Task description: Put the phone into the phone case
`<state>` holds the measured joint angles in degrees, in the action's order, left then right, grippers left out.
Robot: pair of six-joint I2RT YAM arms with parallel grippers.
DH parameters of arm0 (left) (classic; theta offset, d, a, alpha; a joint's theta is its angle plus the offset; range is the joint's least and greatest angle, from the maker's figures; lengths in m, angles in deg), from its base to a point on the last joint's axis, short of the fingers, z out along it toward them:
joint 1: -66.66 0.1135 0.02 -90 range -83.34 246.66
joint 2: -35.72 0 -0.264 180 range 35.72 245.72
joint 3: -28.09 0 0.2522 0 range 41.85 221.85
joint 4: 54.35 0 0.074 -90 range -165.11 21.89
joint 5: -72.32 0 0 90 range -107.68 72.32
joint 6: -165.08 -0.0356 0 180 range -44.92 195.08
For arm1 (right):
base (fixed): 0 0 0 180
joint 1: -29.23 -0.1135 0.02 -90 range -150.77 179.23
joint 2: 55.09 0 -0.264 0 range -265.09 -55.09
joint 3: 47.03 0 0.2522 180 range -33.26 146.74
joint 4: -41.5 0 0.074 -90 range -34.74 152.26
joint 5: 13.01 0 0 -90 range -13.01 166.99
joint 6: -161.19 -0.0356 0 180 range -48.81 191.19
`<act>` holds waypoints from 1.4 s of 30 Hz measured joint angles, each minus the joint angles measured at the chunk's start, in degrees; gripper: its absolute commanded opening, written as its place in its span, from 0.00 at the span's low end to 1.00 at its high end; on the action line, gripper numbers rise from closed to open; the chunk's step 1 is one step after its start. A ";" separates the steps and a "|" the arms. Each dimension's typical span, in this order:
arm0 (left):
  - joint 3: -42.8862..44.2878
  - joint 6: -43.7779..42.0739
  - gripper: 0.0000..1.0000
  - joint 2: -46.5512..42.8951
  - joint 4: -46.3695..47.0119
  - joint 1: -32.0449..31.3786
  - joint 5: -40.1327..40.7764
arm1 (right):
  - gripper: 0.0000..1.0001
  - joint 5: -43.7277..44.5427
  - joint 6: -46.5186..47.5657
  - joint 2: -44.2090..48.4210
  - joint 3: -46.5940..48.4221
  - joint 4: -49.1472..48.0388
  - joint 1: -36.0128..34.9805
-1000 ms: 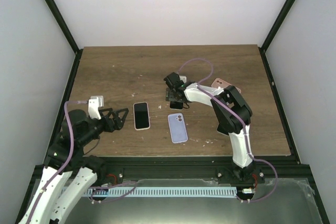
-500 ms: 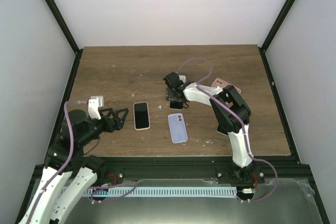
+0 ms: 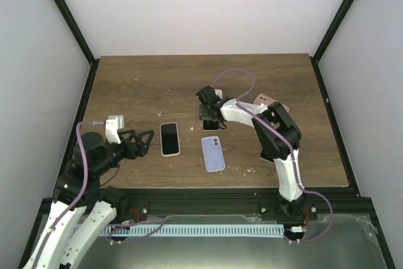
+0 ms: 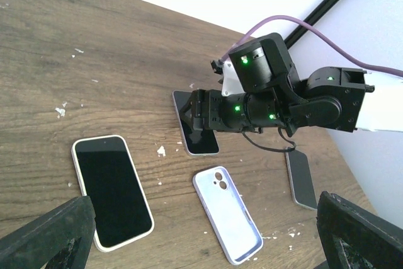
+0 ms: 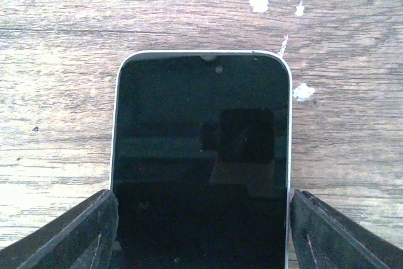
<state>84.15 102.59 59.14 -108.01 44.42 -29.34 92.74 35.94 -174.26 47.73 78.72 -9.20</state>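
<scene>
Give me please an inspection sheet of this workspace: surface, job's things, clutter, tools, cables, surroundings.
Surface: wooden table, with white flecks.
Job's things: phone lies screen up between the right tool's fingers; lavender case lies flat, apart from it, camera cut-out showing.
Clutter: white-rimmed phone, screen up; grey phone; pink phone, partly behind the right arm.
Tools: left tool is open and holds nothing, beside the white-rimmed phone; right tool flanks the phone's long edges, contact cannot be told.
Cables: purple cables run along both arms, none across the phones.
Surroundings: black frame, white walls.
</scene>
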 measured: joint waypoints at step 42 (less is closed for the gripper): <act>-0.02 -0.09 0.98 1.22 0.26 0.00 -0.63 | 0.81 -0.11 3.50 -4.87 8.50 7.89 0.44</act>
<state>84.13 102.50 60.37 -107.75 44.42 -29.97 92.63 39.44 -179.14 56.23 86.61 -8.77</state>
